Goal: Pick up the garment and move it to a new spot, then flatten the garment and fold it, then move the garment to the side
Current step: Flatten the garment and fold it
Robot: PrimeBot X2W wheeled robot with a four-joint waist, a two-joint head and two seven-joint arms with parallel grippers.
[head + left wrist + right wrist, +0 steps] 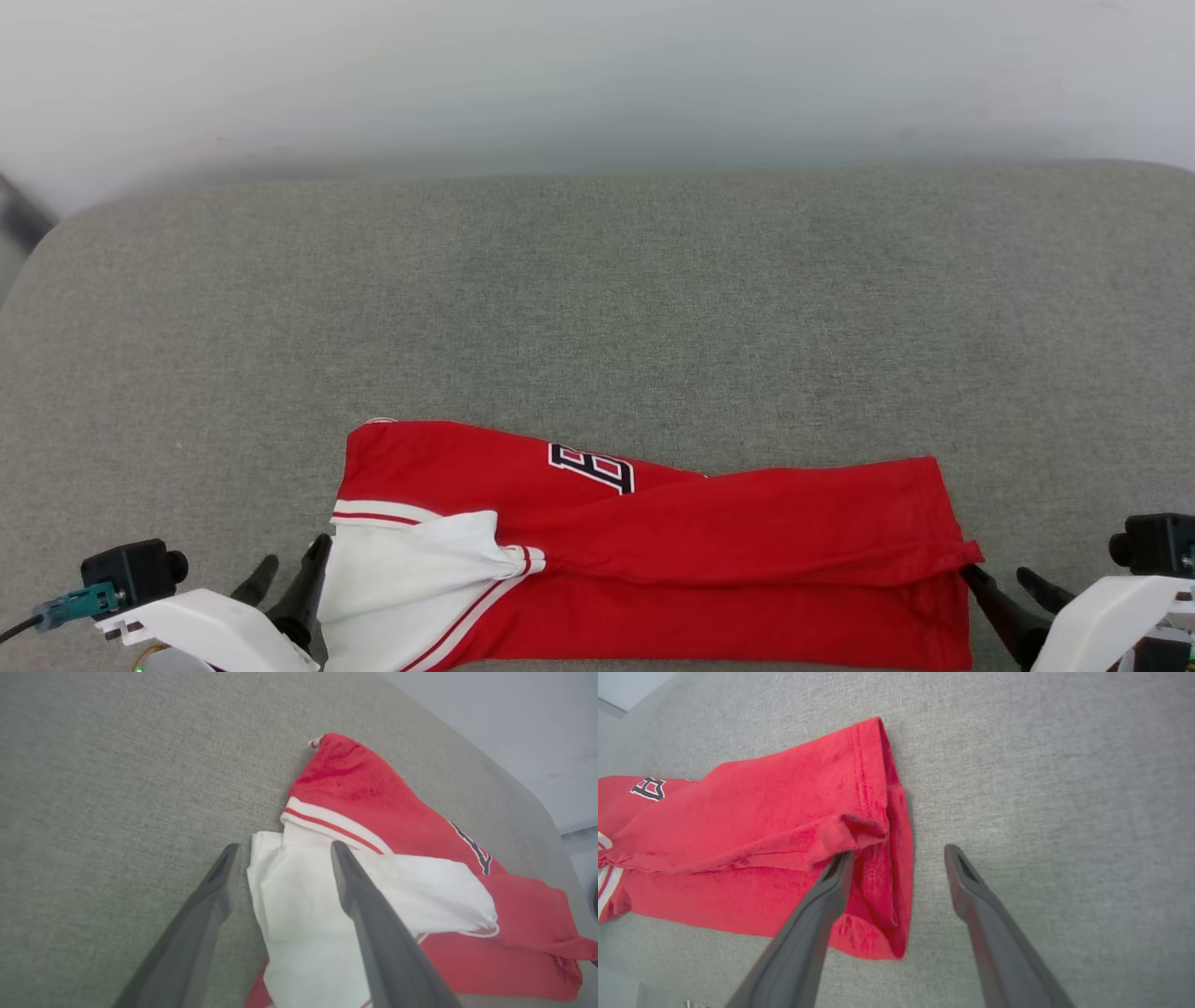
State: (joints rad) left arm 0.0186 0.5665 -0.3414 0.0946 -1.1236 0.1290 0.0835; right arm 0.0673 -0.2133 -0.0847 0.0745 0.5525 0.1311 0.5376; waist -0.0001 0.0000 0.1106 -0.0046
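Spread-fingered, left gripper (294, 558) sits at the white sleeve end and right gripper (999, 574) at the hem. The garment (747, 523) lies folded lengthwise, left-to-right, along the near edge of the grey cushion (597, 308).

Garment (747, 523): soft matt knit cloth, lightly fuzzy, with ribbed-looking striped trim (327, 823) by the white sleeve. Grey surface (597, 299): woven fabric cover, coarse-grained and matt. Left gripper (297, 551) and right gripper (994, 570): smooth dark matt fingers, plastic-looking, on smooth white plastic shells (205, 625).
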